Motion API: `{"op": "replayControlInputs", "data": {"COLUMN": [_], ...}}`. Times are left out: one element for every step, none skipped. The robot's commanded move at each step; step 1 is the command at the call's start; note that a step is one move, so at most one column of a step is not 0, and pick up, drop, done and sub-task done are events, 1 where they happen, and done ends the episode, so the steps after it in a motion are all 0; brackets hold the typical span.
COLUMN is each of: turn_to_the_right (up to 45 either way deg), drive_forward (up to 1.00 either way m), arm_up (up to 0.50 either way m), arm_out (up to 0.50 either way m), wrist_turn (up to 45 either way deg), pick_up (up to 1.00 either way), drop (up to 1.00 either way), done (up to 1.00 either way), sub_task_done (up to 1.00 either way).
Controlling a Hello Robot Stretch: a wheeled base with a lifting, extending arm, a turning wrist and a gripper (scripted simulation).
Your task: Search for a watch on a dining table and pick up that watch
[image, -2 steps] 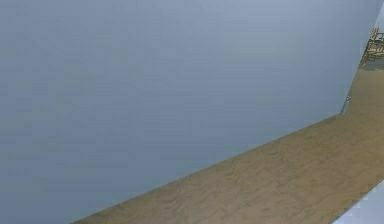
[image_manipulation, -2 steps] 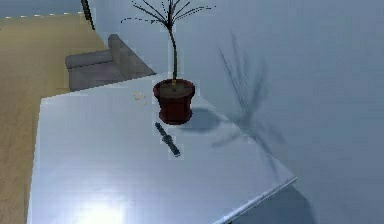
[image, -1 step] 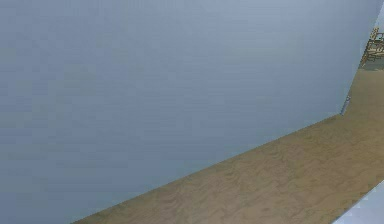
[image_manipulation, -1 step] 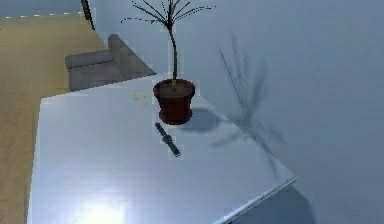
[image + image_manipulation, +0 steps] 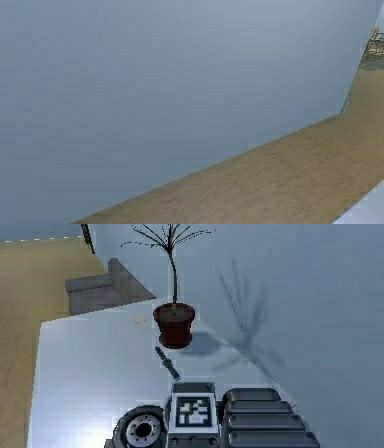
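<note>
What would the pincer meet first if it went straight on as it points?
Likely the small dark, long thing on the white table, in front of the plant pot; the pincer seems aimed there, though its height is unclear.

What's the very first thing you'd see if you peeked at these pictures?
The potted plant grabs the eye first: thin spiky leaves rise from a dark red pot standing on the white table, near the arm side view's middle. Next comes the big plain blue-grey wall across the forward view, with a wedge of wooden floor at its lower right.
</note>
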Motion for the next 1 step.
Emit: {"op": "replayControlInputs", "data": {"turn_to_the_right": [0.0], "drive_forward": [0.00], "arm_up": [0.00], "arm_out": [0.26], "wrist_turn": [0.0], "pick_up": [0.00], "drop": [0.00], "done": [0.00], "sub_task_done": [0.00]}}
